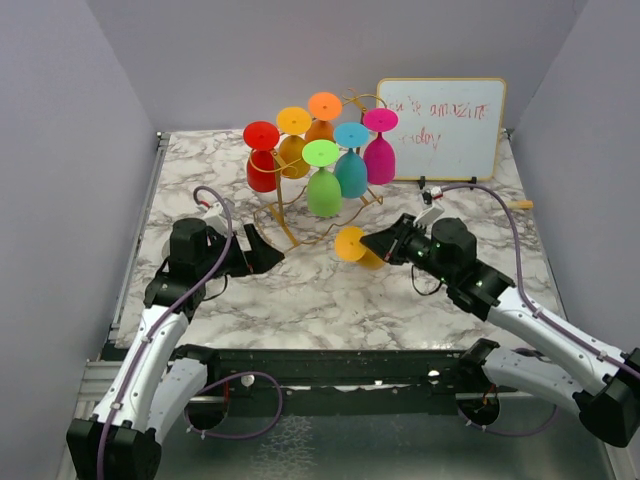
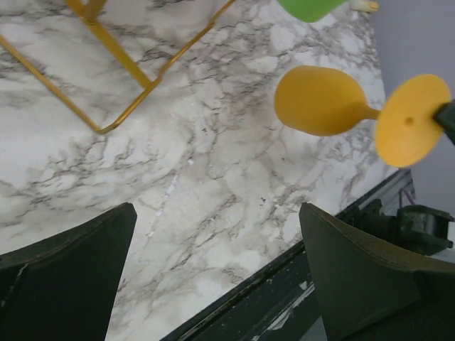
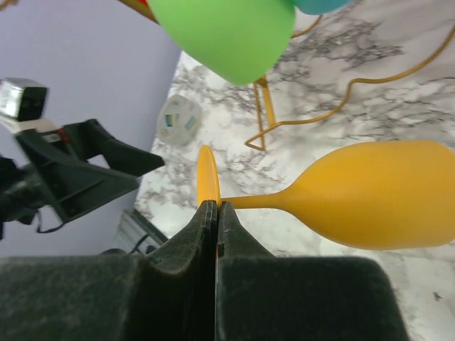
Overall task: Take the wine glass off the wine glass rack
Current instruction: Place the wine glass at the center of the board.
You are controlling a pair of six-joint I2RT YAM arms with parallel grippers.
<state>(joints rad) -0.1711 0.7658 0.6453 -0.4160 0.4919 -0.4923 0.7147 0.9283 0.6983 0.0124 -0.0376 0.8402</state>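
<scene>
My right gripper [image 1: 372, 243] [image 3: 216, 206] is shut on the base disc of a yellow wine glass [image 1: 352, 245] [image 3: 384, 192] [image 2: 320, 99]. The glass lies sideways, high over the marble, in front of the wine glass rack and clear of it. The gold wire rack [image 1: 285, 215] [image 2: 114, 57] [image 3: 341, 99] stands at the back centre. Several coloured glasses hang on it upside down, among them a green one [image 1: 322, 180] [image 3: 227, 35]. My left gripper [image 1: 268, 255] [image 2: 217, 270] is open and empty, left of the yellow glass.
A whiteboard [image 1: 440, 125] with red writing leans at the back right. Red [image 1: 262, 160], teal [image 1: 351, 165] and magenta [image 1: 380, 150] glasses hang on the rack. The rack's gold feet [image 2: 135, 106] spread over the marble table [image 1: 330, 295]. Grey walls close in both sides.
</scene>
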